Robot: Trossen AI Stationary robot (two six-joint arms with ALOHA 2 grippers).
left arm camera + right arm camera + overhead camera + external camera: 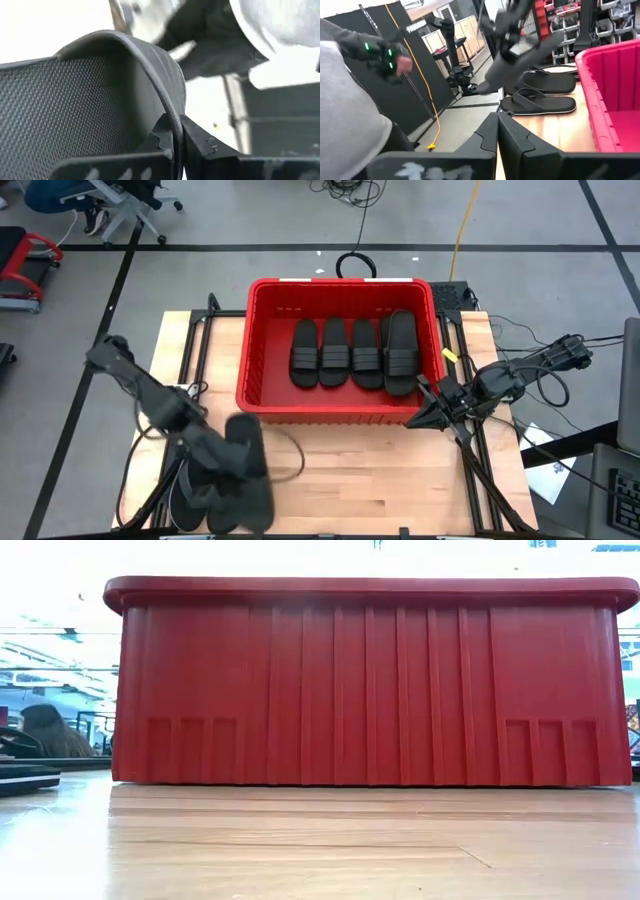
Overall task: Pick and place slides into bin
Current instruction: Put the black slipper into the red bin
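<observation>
The red bin (340,283) stands at the table's far middle with several black slides (350,352) lying flat side by side on its floor. My left gripper (232,458) hangs over the near left of the table, shut on another slide (247,448) that is lifted and blurred. Two thong slides (540,102) lie flat on the wood below it. My right gripper (427,416) waits shut and empty beside the bin's near right corner. My left gripper pinches a thin curved edge (172,127) of the slide between its two fingers (200,145), beside a face with a fine diamond texture (65,110). The right wrist view shows the slide (520,62) lifted clear of the table, slanting under the arm.
The bin's tall front wall (370,690) fills the low view, with bare wood in front of it. A person in a grey sleeve (350,115) stands beyond the table's edge. Cables and rails run along both sides of the table.
</observation>
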